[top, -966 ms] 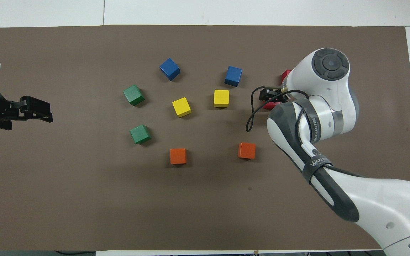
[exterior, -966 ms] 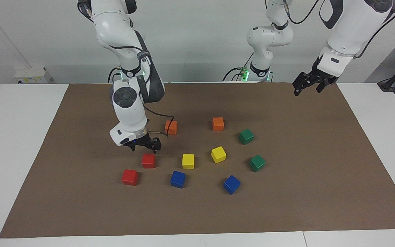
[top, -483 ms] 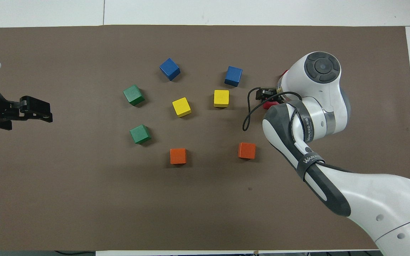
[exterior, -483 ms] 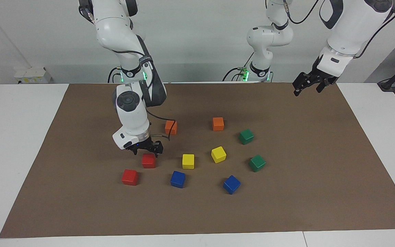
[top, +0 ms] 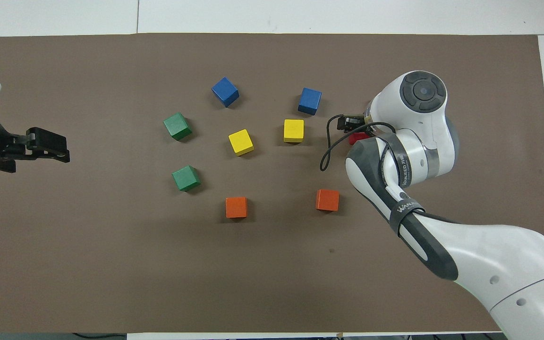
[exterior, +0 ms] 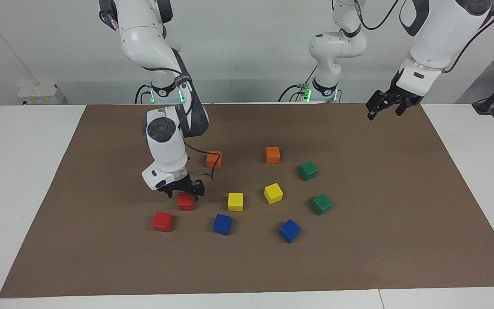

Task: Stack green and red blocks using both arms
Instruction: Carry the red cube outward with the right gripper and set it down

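One readable text only: a dark grey band (top: 406, 208) is wrapping the right arm (top: 480, 255) in the overhead view, up-arm from the right gripper (top: 347, 123), and it is showing white lettering that is reading roughly "WANJEED" — the last letters are not coming through cleanly. A second band (top: 402, 163), sitting nearer that gripper on the same arm, is carrying similar white print plus small characters, but those are not resolving. The blocks, mat and left arm are showing no markings that can be read.
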Controlling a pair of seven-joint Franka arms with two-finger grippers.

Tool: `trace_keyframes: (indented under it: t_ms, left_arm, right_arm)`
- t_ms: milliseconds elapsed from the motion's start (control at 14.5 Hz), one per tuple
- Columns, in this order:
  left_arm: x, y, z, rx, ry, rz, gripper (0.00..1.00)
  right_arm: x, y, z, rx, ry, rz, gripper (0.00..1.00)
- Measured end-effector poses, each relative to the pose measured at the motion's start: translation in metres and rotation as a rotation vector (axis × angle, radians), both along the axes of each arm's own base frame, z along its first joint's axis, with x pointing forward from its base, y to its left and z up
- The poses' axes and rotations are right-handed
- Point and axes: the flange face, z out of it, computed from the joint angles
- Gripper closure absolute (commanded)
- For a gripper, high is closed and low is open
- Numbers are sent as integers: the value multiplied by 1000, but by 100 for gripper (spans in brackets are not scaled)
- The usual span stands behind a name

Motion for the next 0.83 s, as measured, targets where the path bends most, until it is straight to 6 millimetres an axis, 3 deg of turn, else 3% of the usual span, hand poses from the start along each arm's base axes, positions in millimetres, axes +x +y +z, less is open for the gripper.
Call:
trace_keyframes:
  t_ms: [276,414,552,759,828]
  left_arm:
    - [0,0,0,0,0,0,0]
    - [0,0,0,0,0,0,0]
    - [0,0,0,0,0,0,0]
    - [0,0,0,0,0,0,0]
    - [0,0,0,0,0,0,0]
  right_arm:
    - [4,1,-17,-10,-18,14,2]
    - [5,1,-21,-15,-19,18,9]
    - [5,1,-21,-15,-21,19,30]
    - [5,1,-24,-15,-18,19,100]
    - [5,1,-27,-16,-14,19,100]
